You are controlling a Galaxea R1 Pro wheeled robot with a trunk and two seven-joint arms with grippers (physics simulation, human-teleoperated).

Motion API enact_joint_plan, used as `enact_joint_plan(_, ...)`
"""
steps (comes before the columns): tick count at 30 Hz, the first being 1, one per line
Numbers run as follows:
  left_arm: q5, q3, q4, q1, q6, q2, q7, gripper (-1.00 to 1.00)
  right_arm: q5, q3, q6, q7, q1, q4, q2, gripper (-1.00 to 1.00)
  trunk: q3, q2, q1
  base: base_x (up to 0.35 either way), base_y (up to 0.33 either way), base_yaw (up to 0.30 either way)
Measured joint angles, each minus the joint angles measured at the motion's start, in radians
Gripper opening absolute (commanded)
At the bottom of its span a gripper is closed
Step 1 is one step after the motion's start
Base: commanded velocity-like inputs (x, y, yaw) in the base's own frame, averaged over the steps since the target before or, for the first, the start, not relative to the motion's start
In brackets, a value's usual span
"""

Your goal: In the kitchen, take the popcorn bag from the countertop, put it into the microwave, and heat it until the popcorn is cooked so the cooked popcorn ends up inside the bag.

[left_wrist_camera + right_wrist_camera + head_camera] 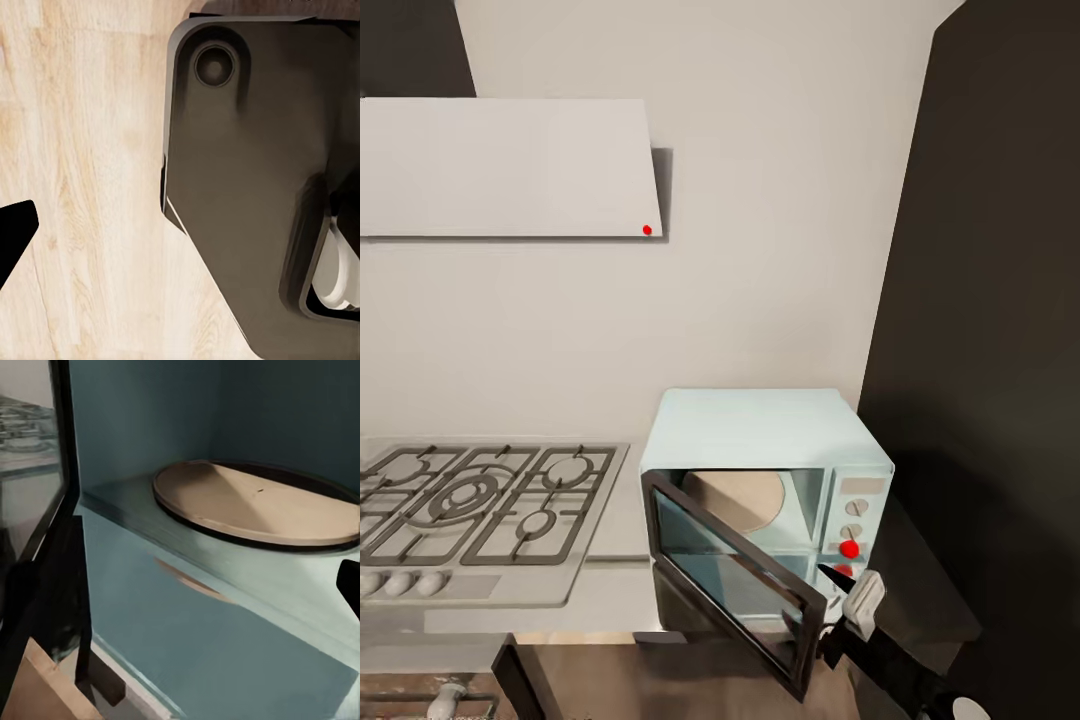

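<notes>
Microwave [765, 470] sits on the countertop [622, 535] at the hob's [480, 510] three o'clock, door [735, 580] swung open, turntable [255, 502] bare. Right gripper [850, 600] hovers at the door's three o'clock; its grip cannot be told. No popcorn bag is visible; likely soft and light, best pinched at the rim.

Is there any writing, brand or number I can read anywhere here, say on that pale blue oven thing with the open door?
None can be read. The boxy pale mint-blue microwave has a side panel of round knobs with a red light, but no legible lettering. The grey gas hob and its knobs carry no readable marks.
</notes>
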Motion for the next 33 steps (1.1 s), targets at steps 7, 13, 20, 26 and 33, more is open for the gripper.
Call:
enact_joint_plan(7,0.000,0.000,0.000,0.000,0.000,0.000,0.000,1.00,0.000,0.000,-0.005,0.000,0.000,0.000,0.000,1.00,0.007,0.000,0.000,0.000,0.000,0.200)
enact_joint_plan(13,0.000,0.001,0.000,0.000,0.000,-0.001,0.000,1.00,0.000,0.000,-0.008,0.000,0.000,0.000,0.001,1.00,0.013,0.000,0.000,-0.020,0.000,0.204)
enact_joint_plan(20,0.000,0.001,0.000,0.000,0.000,-0.002,0.000,1.00,-0.001,0.000,-0.006,-0.004,0.000,0.002,0.002,1.00,0.019,0.000,0.001,-0.276,0.000,0.205)
enact_joint_plan(26,0.000,0.001,0.000,0.000,0.000,-0.002,0.000,1.00,-0.001,0.000,-0.010,-0.026,0.000,0.003,0.003,1.00,0.025,0.000,0.000,-0.072,0.000,0.205)
enact_joint_plan(33,0.000,0.001,0.000,0.000,0.000,-0.001,0.000,1.00,-0.001,0.000,-0.011,-0.092,0.000,0.004,0.005,1.00,0.032,0.000,0.000,-0.002,0.000,0.204)
